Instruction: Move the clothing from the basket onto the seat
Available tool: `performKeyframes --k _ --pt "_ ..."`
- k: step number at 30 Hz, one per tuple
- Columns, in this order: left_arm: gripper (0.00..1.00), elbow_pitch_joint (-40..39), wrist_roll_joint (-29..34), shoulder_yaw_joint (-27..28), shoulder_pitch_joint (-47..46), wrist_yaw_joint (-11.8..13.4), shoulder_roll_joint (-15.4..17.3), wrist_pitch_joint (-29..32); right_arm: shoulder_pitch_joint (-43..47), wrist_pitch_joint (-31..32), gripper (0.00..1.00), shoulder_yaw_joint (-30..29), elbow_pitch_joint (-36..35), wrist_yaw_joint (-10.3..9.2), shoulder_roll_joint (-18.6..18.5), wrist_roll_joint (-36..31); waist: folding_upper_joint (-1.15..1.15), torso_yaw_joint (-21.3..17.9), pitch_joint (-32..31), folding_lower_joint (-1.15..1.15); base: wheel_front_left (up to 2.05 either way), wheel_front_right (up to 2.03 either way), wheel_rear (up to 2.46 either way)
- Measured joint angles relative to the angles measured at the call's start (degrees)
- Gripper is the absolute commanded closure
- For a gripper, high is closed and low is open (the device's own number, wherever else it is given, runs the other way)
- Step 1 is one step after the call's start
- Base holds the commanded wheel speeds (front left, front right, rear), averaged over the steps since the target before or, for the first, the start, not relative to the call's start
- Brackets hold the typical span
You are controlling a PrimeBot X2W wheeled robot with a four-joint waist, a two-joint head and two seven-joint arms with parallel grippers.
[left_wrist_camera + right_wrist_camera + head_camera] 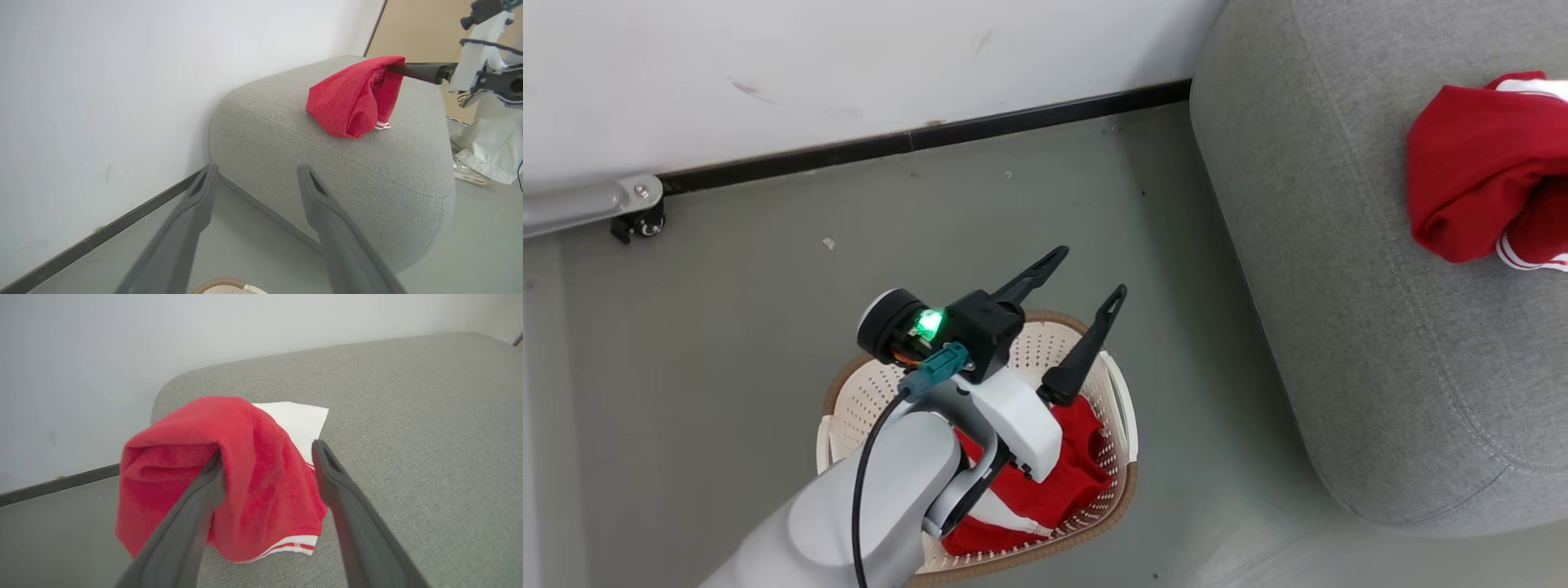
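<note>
- Red clothing (1070, 482) lies heaped in the basket (866, 400) on the floor. The left claw (1092, 271) hangs over it, released and holding nothing.
- To the right is the grey seat (1339, 327), with one garment (1462, 171) on it near the rounded end.
- Right claw (269, 451): spread and gripping nothing, but the garment is draped over one finger (175, 539).
- Judgement: the step in hand is the let-go. Draw the right claw straight back along its fingers, kept low, so the cloth slides off and does not lift with it.
- The left wrist view gives a side-on look the head view lacks: the garment's lower fold appears to rest on the cushion.
- The right wrist view adds a white patch (298, 420) behind the garment. Cannot tell whether it is part of it.
</note>
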Motion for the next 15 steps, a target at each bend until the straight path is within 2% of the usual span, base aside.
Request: performKeyframes --k 9,15 --pt "0.00 3.0 -1.3 2.4 3.5 1.5 1.5 -2.3 3.4 0.0 0.00 0.6 -5.8 0.00 1.6 0.0 0.00 -0.7 -3.5 0.00 0.00 0.00 0.00" --pt "0.00 5.2 -2.3 5.6 6.1 3.3 2.5 -3.6 6.1 0.0 0.00 2.5 -13.5 0.00 4.3 -1.2 0.00 -0.6 -6.9 0.00 0.00 0.00 0.00"
